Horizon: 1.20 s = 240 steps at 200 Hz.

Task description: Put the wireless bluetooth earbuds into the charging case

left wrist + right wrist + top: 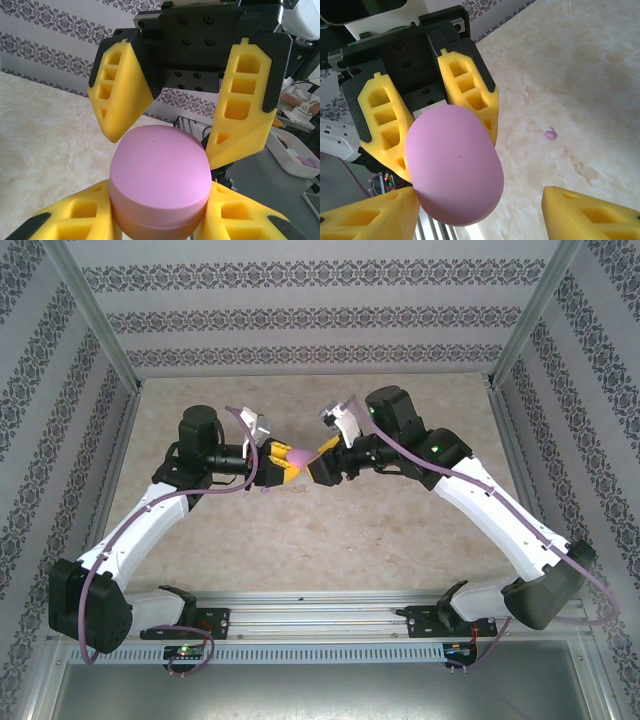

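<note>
The pink charging case is held in the air over the middle of the counter, closed, its lid seam showing near the bottom of the left wrist view. The left hand clamps the case's lower half between narrow jaws. This probably steadies the base so the other hand can work on the lid.

The right hand faces the case from the opposite side. Its jaws stand wide and straddle the case's rounded end. One finger lies just beside the shell, perhaps touching it, and the other is well apart, so it grips nothing yet.

One pink-purple earbud lies loose on the counter, below and well apart from the case, waiting to be seated. The case would seemingly have to be opened first.

Both arms reach forward and inward toward the case with elbows bowed outward. Their wrists are turned roughly level, so the two hands meet nose to nose at the case.
</note>
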Available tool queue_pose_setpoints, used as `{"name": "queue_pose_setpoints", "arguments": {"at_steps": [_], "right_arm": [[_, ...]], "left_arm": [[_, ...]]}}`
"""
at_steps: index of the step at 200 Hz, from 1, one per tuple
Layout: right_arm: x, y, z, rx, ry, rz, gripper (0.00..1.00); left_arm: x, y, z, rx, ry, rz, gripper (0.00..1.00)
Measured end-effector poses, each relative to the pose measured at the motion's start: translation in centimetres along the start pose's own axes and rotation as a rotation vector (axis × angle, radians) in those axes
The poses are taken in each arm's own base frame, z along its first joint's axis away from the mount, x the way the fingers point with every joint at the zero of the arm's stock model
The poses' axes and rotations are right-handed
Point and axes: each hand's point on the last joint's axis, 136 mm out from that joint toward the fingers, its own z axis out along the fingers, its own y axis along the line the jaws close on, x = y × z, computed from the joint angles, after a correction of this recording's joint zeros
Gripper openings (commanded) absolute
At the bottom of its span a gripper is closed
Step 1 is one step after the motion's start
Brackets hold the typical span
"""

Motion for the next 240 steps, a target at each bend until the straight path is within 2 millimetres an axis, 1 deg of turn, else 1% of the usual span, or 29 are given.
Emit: {"name": "queue_pose_setpoints", "arguments": {"at_steps": [34, 55, 70, 94, 116, 135, 159, 175, 214, 223, 240], "right_arm": [[-0.6, -0.8, -0.5, -0.041, -0.019, 0.081, 0.62], [-2.0, -1.7, -1.2, -0.040, -0.079, 0.109, 0.62], [-2.8, -2.9, -1.7, -0.009, -0.116, 0.132, 0.62], [-3.0, -4.3, -2.0, 0.029, -0.135, 0.175, 0.63], [-2.7, -4.9, -1.8, 0.052, -0.138, 0.215, 0.63], [-2.3, -5.2, -1.8, 0.062, -0.140, 0.256, 0.63], [-1.5, -4.8, -2.2, 0.056, -0.156, 0.319, 0.62], [-0.9, -4.1, -2.5, 0.048, -0.164, 0.321, 0.64], [-0.5, -0.3, -2.4, 0.001, -0.154, 0.199, 0.68], [-0.4, 0.1, -2.1, -0.006, -0.147, 0.177, 0.68], [0.0, 0.2, -1.6, 0.001, -0.128, 0.150, 0.69]], "left_arm": [[-0.5, 0.5, 0.0, -0.032, -0.014, 0.004, 0.19], [-0.2, 0.6, 0.0, -0.030, -0.011, -0.012, 0.19], [-0.1, 0.3, 0.0, -0.013, -0.009, -0.012, 0.19], [-0.3, 0.2, 0.0, -0.004, -0.017, 0.001, 0.19], [-0.5, 0.1, 0.0, 0.000, -0.028, 0.009, 0.19], [-0.3, 0.4, 0.1, -0.015, -0.034, 0.012, 0.19], [0.2, 1.0, 0.1, -0.040, -0.035, -0.002, 0.19], [0.2, 1.1, 0.1, -0.046, -0.042, -0.008, 0.19], [-0.5, 1.1, 0.0, -0.044, -0.067, -0.007, 0.19], [-0.6, 1.0, 0.0, -0.042, -0.072, -0.007, 0.19], [-0.8, 1.0, 0.0, -0.039, -0.079, -0.011, 0.19]]}}
